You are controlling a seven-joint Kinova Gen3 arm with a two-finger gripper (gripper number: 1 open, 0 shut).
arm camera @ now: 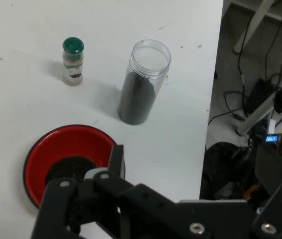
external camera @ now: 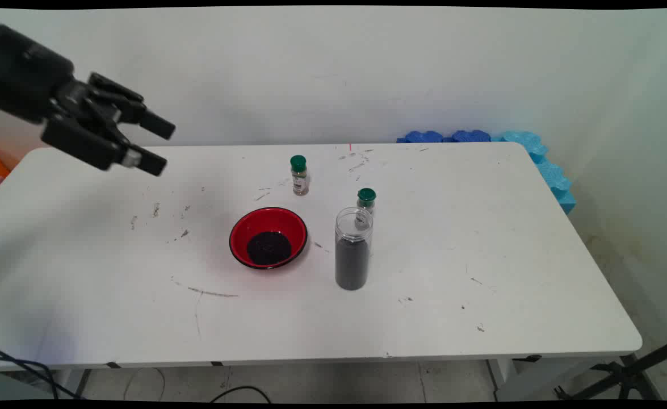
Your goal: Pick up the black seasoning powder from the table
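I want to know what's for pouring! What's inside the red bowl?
A small heap of dark, almost black grains lies in the bottom of the red bowl. Its red inner walls show around the heap. What lies under the grains is covered.

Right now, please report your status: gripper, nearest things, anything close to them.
Gripper open, empty, raised over table's left side. Nearest: red bowl holding dark powder. Beside it, open clear jar, partly filled dark. Two green-capped spice bottles behind.
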